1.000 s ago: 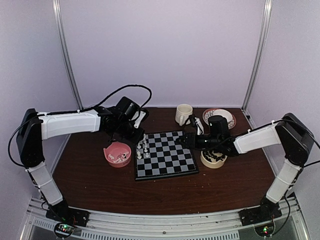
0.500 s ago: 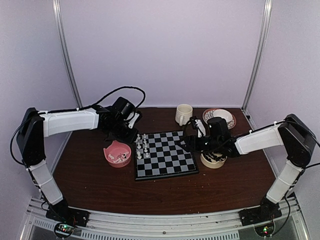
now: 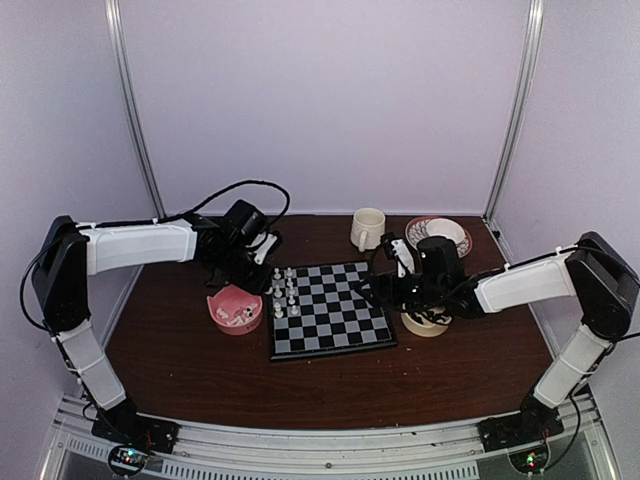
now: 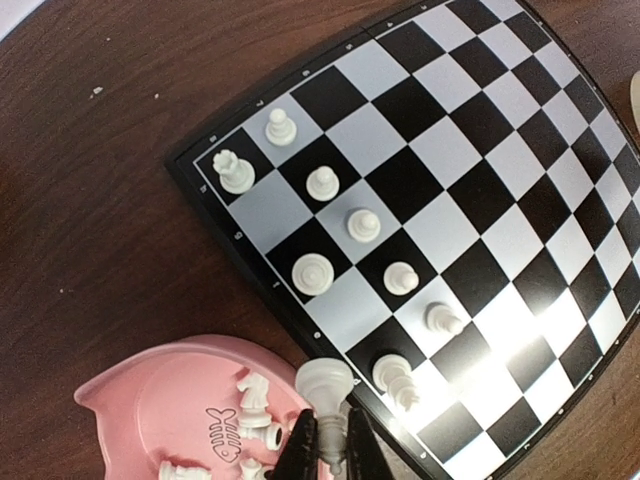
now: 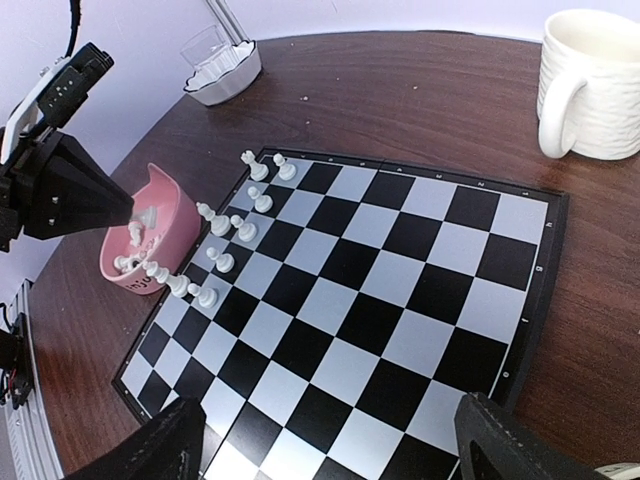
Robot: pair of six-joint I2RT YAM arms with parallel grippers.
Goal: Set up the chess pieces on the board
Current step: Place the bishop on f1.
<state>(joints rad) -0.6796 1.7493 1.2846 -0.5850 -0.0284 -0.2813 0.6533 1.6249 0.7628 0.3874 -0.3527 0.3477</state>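
Observation:
The board point(image 3: 345, 318) lies mid-table, with several white chess pieces point(image 3: 285, 295) standing in two files along its left edge point(image 4: 360, 224). My left gripper point(image 4: 328, 442) is shut on the stem of a white piece point(image 4: 327, 385). It hovers over the gap between the pink bowl point(image 4: 150, 400) and the board's rim point(image 4: 200, 190). More white pieces lie in that bowl point(image 3: 235, 308). My right gripper point(image 5: 330, 450) hangs open above the board's right half point(image 5: 400, 290), nothing between its fingers point(image 5: 165, 445). In the top view the right gripper point(image 3: 385, 290) is beside a cream bowl point(image 3: 428, 322) of black pieces.
A cream mug point(image 3: 367, 228) and a patterned saucer holding a white bowl point(image 3: 440, 232) stand behind the board. A small white dish point(image 5: 225, 70) sits at the far left back. The left arm's black wrist point(image 5: 60, 190) looms over the pink bowl point(image 5: 160, 235).
The right gripper has opened wide and drawn back slightly to the right. The left gripper, still shut on its white piece, has shifted a little left, off the board's edge.

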